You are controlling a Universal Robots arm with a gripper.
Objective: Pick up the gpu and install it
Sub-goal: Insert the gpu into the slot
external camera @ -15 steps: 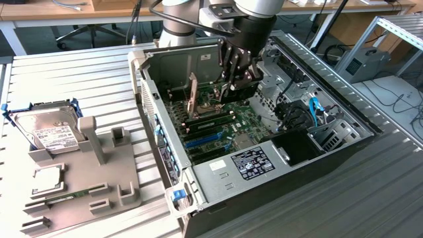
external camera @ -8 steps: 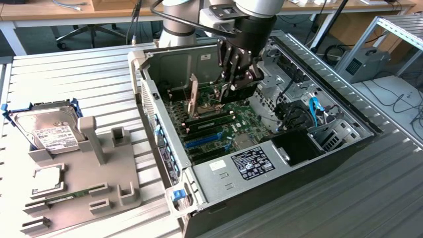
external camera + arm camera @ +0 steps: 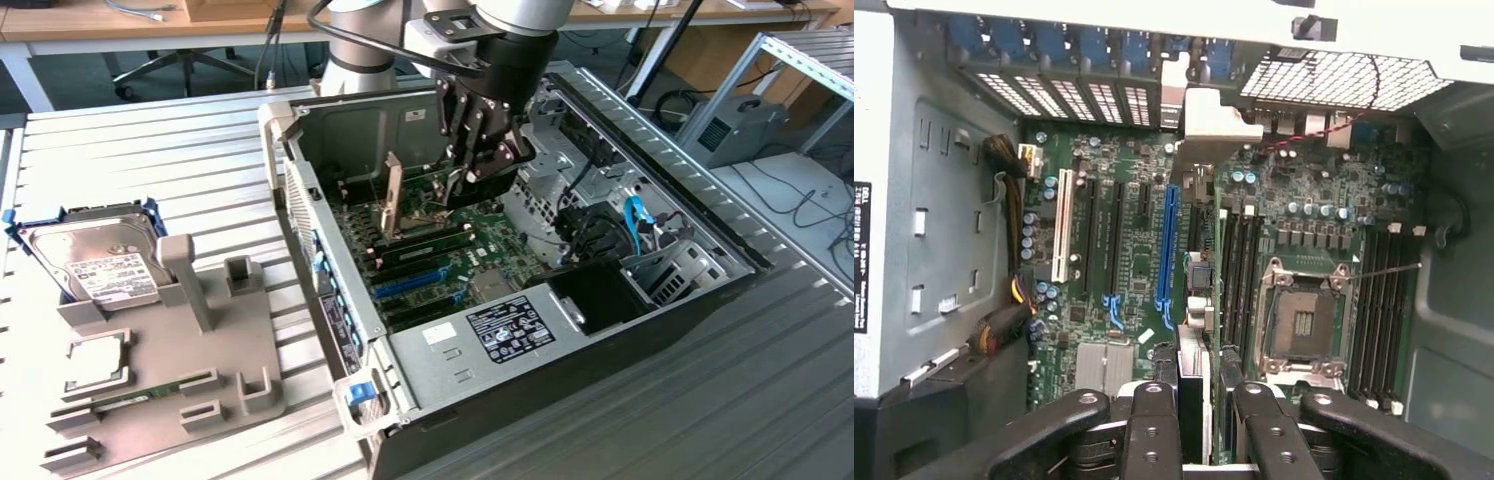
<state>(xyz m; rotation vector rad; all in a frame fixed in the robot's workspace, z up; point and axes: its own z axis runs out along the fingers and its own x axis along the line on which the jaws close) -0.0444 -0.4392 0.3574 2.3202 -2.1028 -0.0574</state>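
Gpu [image 3: 392,205] is standing on edge inside the open computer case [image 3: 667,300], tilted a little over the motherboard [image 3: 454,250], its silver bracket sitting toward the slotted rear wall so that the ports can face out of the case. In the wrist view the card [image 3: 1192,370] is running edge-on from between the fingers [image 3: 1151,420] toward the bracket, lined up just beside the long blue slot [image 3: 1169,250]. The gripper [image 3: 467,165] is reaching down into the case and pinching the card's thin edge, jaws partly closed around it. On the grey holder [image 3: 160,370] outside, a hard drive [image 3: 100,262] is sitting untouched.
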